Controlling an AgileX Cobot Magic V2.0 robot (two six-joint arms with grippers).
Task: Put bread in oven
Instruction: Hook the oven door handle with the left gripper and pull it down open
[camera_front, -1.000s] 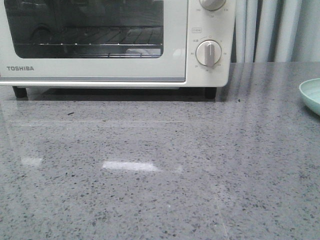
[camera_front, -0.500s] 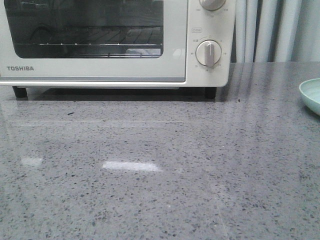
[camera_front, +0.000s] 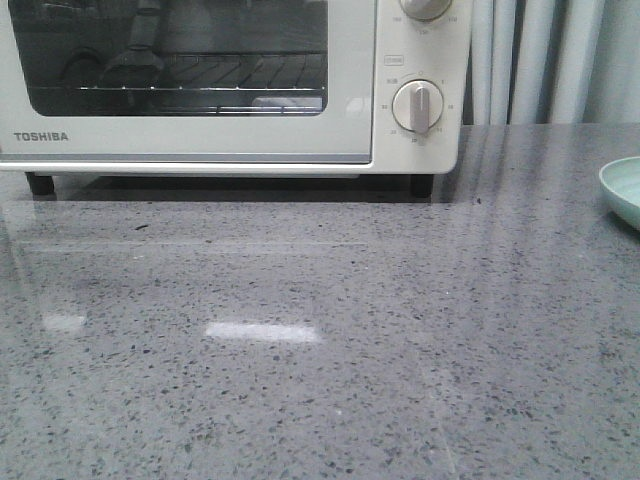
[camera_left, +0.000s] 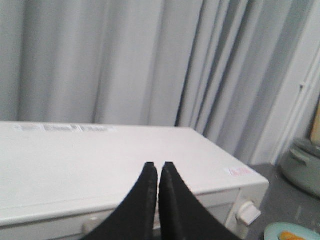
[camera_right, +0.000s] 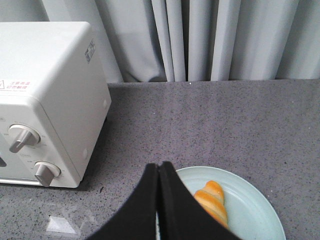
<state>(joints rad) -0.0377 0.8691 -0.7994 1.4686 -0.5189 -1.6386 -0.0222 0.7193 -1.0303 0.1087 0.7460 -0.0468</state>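
The glossy, ridged bread (camera_right: 212, 201) is lying on a pale green plate (camera_right: 255, 210) right of the smooth cream oven (camera_front: 300, 90) — TOSHIBA printed on its closed door. Both the left gripper (camera_left: 159, 170) and right gripper (camera_right: 159, 172) are sitting clenched, empty.

— Where does the oven (camera_front: 235, 85) stand?
— At the far left of the table (camera_front: 330, 340), with curtains (camera_front: 545, 60) behind it on the right.
— And the bread (camera_right: 212, 200)?
— It lies on a plate (camera_right: 255, 212) on the table, right of the oven and apart from it. The front view shows only the plate's edge, at the right border.
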